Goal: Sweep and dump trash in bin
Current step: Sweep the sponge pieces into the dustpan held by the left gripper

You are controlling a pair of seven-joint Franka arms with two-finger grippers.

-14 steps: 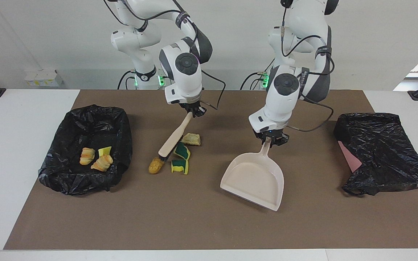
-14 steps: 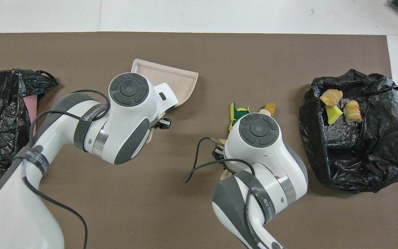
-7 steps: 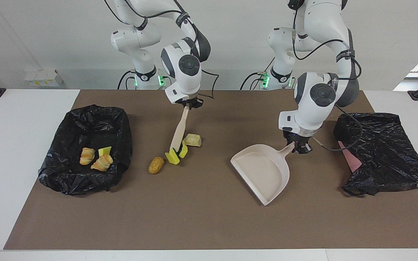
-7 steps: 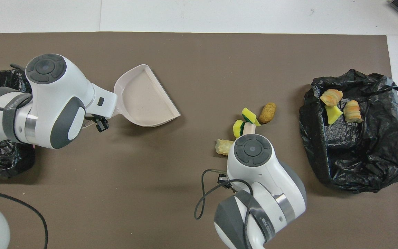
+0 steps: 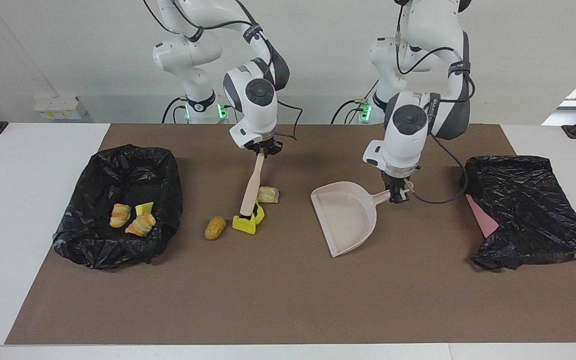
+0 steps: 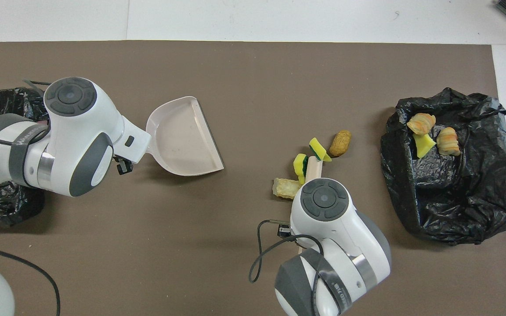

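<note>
now dustpan (image 5: 346, 218) sits nearer the trash (image 5: 248, 220).

Dustpan (image 5: 345, 217) lies between two bins (image 5: 118, 205) (image 5: 528, 210), beside the trash (image 5: 245, 222).

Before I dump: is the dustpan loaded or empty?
Empty. The dustpan shows only bare floor; four trash bits lie on the mat by the brush.

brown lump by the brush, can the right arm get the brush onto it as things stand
Probably yes. The right gripper holds the brush, whose head rests among the yellow sponge pieces. The brown lump lies just beside them toward the lined bin, with bare mat between and nothing over it.
</note>
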